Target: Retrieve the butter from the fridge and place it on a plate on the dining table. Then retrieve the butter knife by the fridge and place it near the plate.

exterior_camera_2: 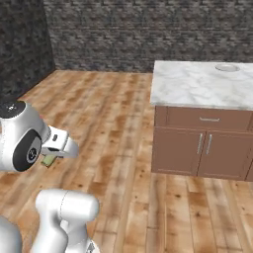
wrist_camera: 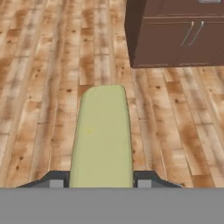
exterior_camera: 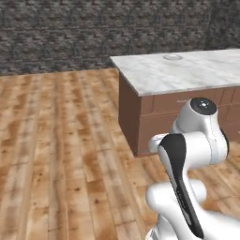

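On the left of the hand view lies bare plank floor (wrist_camera: 39,87). In the middle, one butter (wrist_camera: 103,135) stick, pale yellow-olive, runs lengthwise away from the camera, held above the floor. The gripper (wrist_camera: 100,183) clamps it: its two fingertips (wrist_camera: 56,181) sit tight against the stick's near end, one on each side, so the fingers are narrow and holding the butter. To the far right stands a brown cabinet (wrist_camera: 175,35) with two slim bar handles side by side on its doors.

In the right base view, the white arm (exterior_camera_2: 22,138) rises at the near left, and a small corner of the butter (exterior_camera_2: 48,160) peeks out beneath the hand, above the floor (exterior_camera_2: 108,128). To the right stands one table (exterior_camera_2: 197,86) with a white, grey-veined marble top and brown base; its near face shows one drawer with one handle and two doors with two handles. One round light-grey plate (exterior_camera_2: 227,67) sits on the far right part of the top.

In the left base view, floor (exterior_camera: 56,140) fills the left, the table (exterior_camera: 178,72) sits to the far right with the plate (exterior_camera: 173,57) near its far edge, and the arm (exterior_camera: 197,140) stands near right. A dark stone wall (exterior_camera: 70,33) runs behind.
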